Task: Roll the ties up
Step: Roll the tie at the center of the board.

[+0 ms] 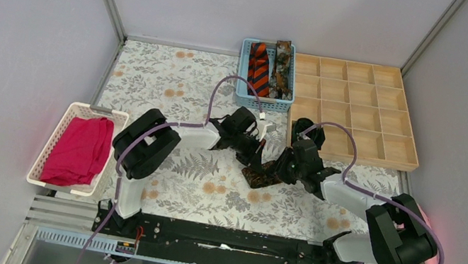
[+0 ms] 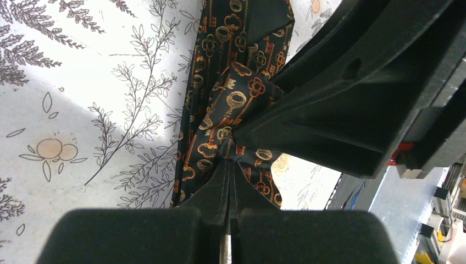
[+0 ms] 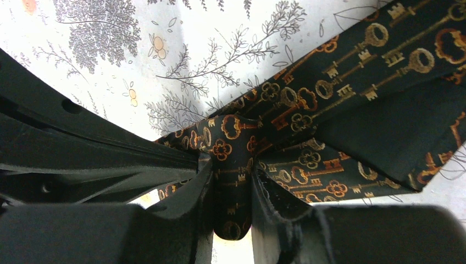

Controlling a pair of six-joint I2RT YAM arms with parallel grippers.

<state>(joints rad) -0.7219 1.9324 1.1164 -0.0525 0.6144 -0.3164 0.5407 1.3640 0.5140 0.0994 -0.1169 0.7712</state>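
at the near edge a black rail (image 1: pixel 220 237) carries both arm bases, and the arms reach inward over the floral surface (image 1: pixel 181 87) until they meet near its middle. to the near left, at the surface's edge, a white basket (image 1: pixel 58 135) holds a crumpled magenta cloth (image 1: pixel 79 149). in the middle lies the key-print tie (image 1: pixel 259 177), black with orange and gold keys, bunched on the surface between the two arms. the left end effector (image 1: pixel 253 153) comes at it from the left and the right end effector (image 1: pixel 280 167) from the right, the two almost touching. in the left wrist view the left end effector (image 2: pixel 229 162) is clenched, its tips pressed together on a pinch of the key-print tie (image 2: pixel 220 71), whose strip runs away across the surface beyond them, with the other arm's black body close on the right. in the right wrist view the right end effector (image 3: pixel 231 181) is grasping a doubled fold of the key-print tie (image 3: pixel 351 71), which fills the gap between its fingers while the rest fans out to the right. farther back a blue basket (image 1: pixel 263 103) holds a striped tie (image 1: pixel 260 68), orange and black, on its left side and a mottled tie (image 1: pixel 283 65), brown, on its right side. just to its right sits a wooden tray (image 1: pixel 356 113) divided into compartments.
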